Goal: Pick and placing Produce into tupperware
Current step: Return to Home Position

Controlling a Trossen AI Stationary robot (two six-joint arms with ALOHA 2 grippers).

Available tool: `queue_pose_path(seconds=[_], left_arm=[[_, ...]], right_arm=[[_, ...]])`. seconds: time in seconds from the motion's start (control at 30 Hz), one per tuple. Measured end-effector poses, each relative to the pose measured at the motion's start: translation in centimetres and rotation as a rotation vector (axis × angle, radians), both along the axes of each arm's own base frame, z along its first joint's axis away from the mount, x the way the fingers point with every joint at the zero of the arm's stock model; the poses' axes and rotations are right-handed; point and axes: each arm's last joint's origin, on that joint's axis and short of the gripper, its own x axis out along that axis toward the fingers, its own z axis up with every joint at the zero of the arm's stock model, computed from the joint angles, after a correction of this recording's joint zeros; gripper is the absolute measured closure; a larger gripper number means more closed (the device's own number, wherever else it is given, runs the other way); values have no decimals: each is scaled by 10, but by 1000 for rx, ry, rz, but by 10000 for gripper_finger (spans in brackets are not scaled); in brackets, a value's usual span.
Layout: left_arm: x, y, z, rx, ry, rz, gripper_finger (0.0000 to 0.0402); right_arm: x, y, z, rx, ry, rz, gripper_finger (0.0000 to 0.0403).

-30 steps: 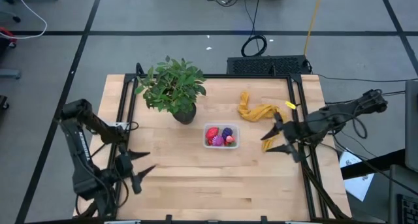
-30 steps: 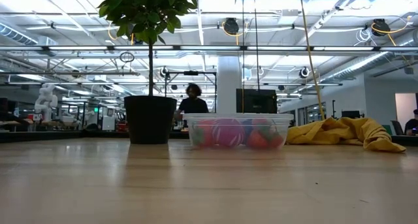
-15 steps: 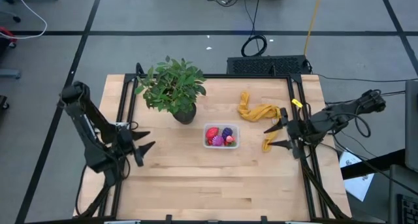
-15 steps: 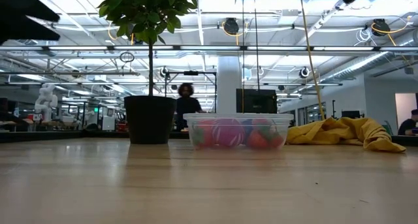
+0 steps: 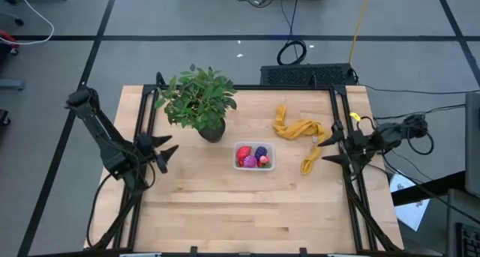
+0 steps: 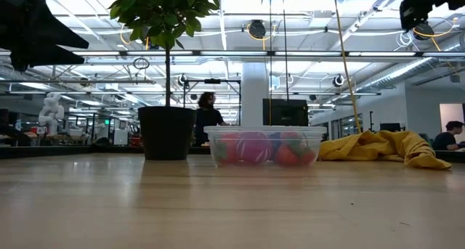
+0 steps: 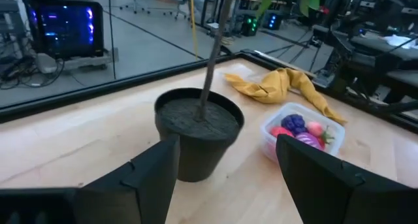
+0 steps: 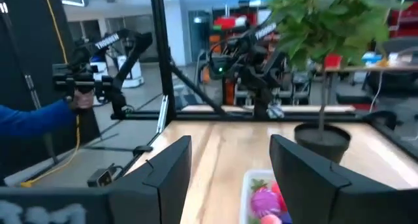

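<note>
The clear tupperware (image 5: 255, 156) stands in the middle of the table with red, purple and pink toy fruits (image 5: 253, 155) inside; the low view shows it (image 6: 265, 146) resting flat on its base, and both wrist views show it too (image 7: 299, 130) (image 8: 264, 198). My left gripper (image 5: 166, 153) is open, raised above the table's left side, pointing at the pot. My right gripper (image 5: 324, 150) is open, raised near the right edge beside the yellow cloth. Neither touches anything.
A potted green plant (image 5: 199, 101) stands left of and behind the container, its black pot (image 7: 198, 129) on the table. A mustard-yellow cloth (image 5: 298, 131) lies crumpled to the container's right. Black rails (image 5: 142, 122) run along both sides. People show in the room behind (image 6: 206, 115).
My left arm has swung down and toward the far edge, its gripper sinking from the near left area to a spot level with the pot. My right gripper has drawn back toward the table's right edge, away from the container. Both stayed open. The container and fruits kept still.
</note>
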Motion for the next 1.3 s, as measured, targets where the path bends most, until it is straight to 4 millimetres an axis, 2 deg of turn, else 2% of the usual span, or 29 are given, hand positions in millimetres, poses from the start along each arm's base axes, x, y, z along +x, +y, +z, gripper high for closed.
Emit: queue_pose_path(seconds=[0.1,0.23,0.4,0.63,0.77,0.87,0.97,1.07,1.2,1.3], left_arm=[[1,5,3,10,1,15,144],[2,12,6,19,5,55,144],[10,12,7,11,-7,90,144],[36,11,-14,4,33,91,144],[52,25,-22,17,68,57,144],[59,42,-19,32,38,-10,144],[53,59,-17,46,-5,-51,144],[41,68,-26,21,-72,-47,144],[30,64,-37,-1,-139,-207,144],[25,59,-31,55,-156,-314,144]], right_arm=[[-7,-5,-6,-10,-21,-37,206],[-6,-8,-18,-27,75,-119,206],[-7,-9,-21,-27,100,-135,206],[-7,-9,-22,-55,105,-126,206],[-7,-9,-23,-59,115,-126,206],[-7,-9,-24,-56,126,-126,206],[-7,-9,-26,-47,153,-125,206],[-8,-9,-29,-33,179,-125,206],[-8,-9,-28,-31,172,-125,206],[-8,-9,-27,-38,165,-123,206]])
